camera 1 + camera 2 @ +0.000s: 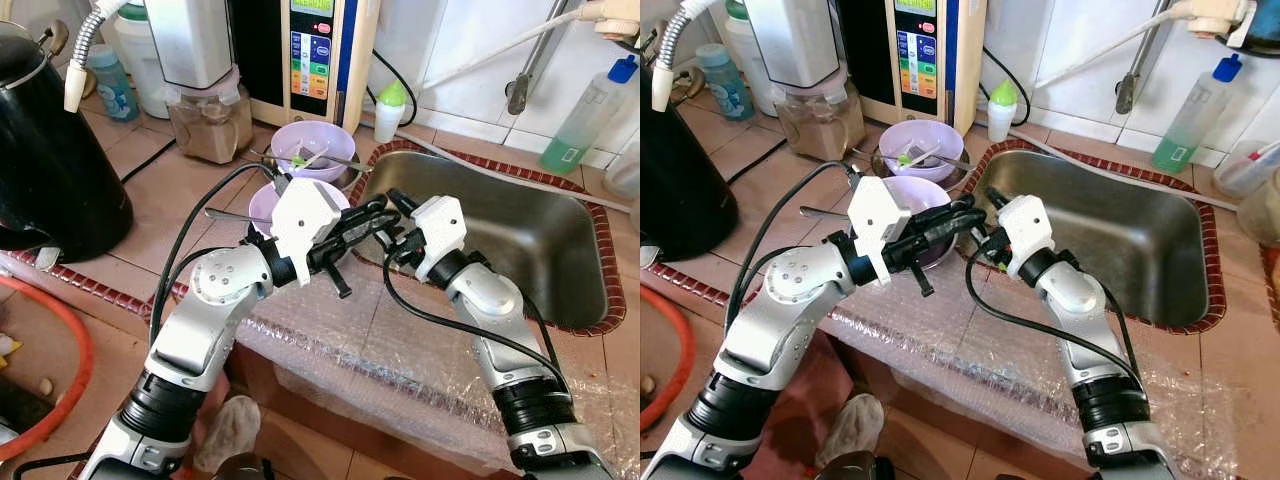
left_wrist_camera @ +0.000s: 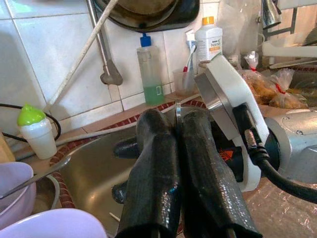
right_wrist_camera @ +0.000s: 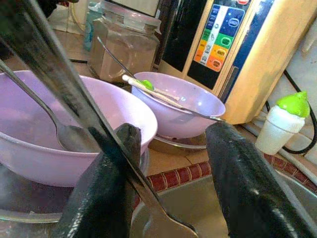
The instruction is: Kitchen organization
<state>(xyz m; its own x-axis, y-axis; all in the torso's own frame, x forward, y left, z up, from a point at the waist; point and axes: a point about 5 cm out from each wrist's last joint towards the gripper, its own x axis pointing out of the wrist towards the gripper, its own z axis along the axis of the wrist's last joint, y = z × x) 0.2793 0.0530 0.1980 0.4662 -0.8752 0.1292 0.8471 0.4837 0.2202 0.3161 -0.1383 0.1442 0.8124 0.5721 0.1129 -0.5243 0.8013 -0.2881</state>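
My left gripper (image 1: 372,213) is shut on a thin metal utensil (image 2: 177,110), held at the left rim of the steel sink (image 1: 520,235). The utensil (image 3: 74,99) runs slantwise across my right gripper (image 1: 393,222), lying against one of its black fingers (image 3: 106,188). That gripper is open, and its fingers meet the left gripper's tips. Just behind them a lavender bowl (image 1: 260,205) holds a spoon (image 3: 69,136). A second lavender bowl (image 1: 312,148) farther back holds more utensils and a green bit.
A black kettle (image 1: 50,160) stands at the left, with a jar of brown powder (image 1: 210,120) and a water machine (image 1: 312,50) behind the bowls. A green-capped bottle (image 1: 390,108) and a soap bottle (image 1: 585,115) line the wall. Bubble wrap (image 1: 400,350) covers the counter's front edge.
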